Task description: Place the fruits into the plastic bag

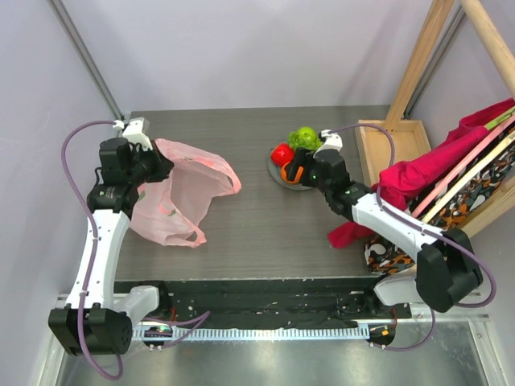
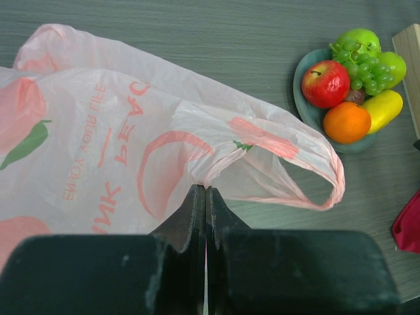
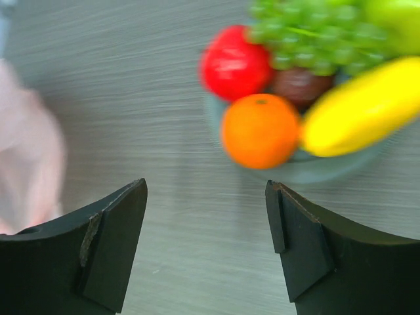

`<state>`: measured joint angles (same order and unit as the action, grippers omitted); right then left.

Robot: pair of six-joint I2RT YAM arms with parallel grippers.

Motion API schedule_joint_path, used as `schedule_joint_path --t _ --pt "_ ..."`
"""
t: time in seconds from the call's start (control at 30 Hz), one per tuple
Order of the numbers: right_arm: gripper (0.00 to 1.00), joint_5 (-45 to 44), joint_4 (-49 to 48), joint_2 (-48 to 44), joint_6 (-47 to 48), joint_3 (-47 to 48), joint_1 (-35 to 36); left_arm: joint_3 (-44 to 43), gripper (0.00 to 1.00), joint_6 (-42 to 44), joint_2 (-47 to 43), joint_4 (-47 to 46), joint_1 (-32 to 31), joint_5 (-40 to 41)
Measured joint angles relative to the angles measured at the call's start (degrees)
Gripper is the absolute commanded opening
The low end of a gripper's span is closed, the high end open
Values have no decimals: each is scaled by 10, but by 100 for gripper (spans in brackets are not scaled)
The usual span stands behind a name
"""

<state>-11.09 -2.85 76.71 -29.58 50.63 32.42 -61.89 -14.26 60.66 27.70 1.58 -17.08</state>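
The plastic bag (image 1: pixel 181 199) lies crumpled on the left half of the counter (image 1: pixel 265 229). Its length runs from the back-left corner toward the near edge. One loop handle (image 2: pixel 315 180) stretches sideways toward the plate (image 2: pixel 299 92). The left gripper (image 2: pixel 205 193) is pressed together on a gathered fold of the bag's film, near the mouth.

All the fruits sit heaped on the plate at the counter's back right. The red apple (image 2: pixel 325 83) and the orange (image 2: pixel 346 122) are on the bag side. The grape bunch (image 2: pixel 362 69) and the green apples (image 2: pixel 357 38) are behind them. The yellow fruit (image 2: pixel 382 109) lies slantwise along the plate's right rim.

The right gripper (image 3: pixel 205 190) hangs spread wide just short of the orange, touching nothing. A bare strip of counter separates the handle from the plate. A wooden tray (image 1: pixel 386 149) and a red cloth (image 1: pixel 418 173) crowd the plate's right side.
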Motion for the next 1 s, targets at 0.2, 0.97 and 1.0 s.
schedule_joint_path --t 0.2,0.97,1.0 --pt "81 -3 54 78 6 35 -57 0 0 0 12 1 0 -9" --pt "86 21 87 207 2 143 -75 0 0 2 21 5 0 -37" --pt "86 19 87 212 3 148 -74 0 0 2 21 5 0 -37"
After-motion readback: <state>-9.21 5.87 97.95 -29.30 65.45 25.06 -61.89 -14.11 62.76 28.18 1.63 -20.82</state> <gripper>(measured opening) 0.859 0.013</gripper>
